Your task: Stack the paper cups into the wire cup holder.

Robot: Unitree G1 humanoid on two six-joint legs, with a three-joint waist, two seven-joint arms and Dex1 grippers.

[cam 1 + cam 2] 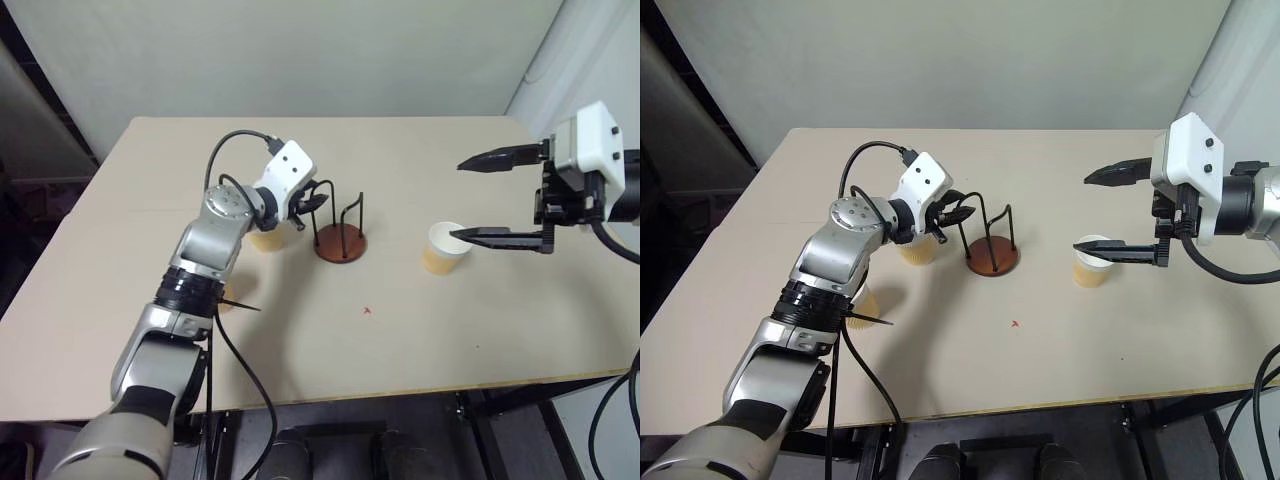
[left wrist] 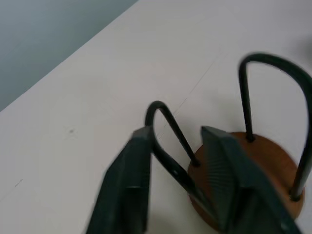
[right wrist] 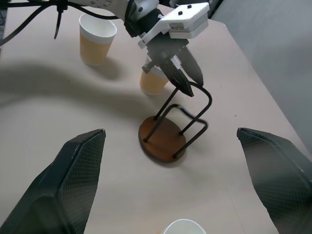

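Left hand (image 3: 181, 80) straddles one wire loop of the wire cup holder (image 1: 340, 240) mid-surface, fingers part open, not clamped. Right hand (image 1: 490, 198) gapes wide, empty, over one of the paper cups (image 1: 444, 248). No cup stacked yet. I'd steady the holder, then take that cup.

The left tool (image 1: 958, 214) reaches forward and rightward, its fingers partly parted. The right tool (image 1: 500, 197) hovers at the right, fingers spread wide.

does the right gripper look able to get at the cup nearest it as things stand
Probably yes. The right gripper hangs wide open well above that paper cup, which stands upright and alone on the table, well apart from the wire cup holder.
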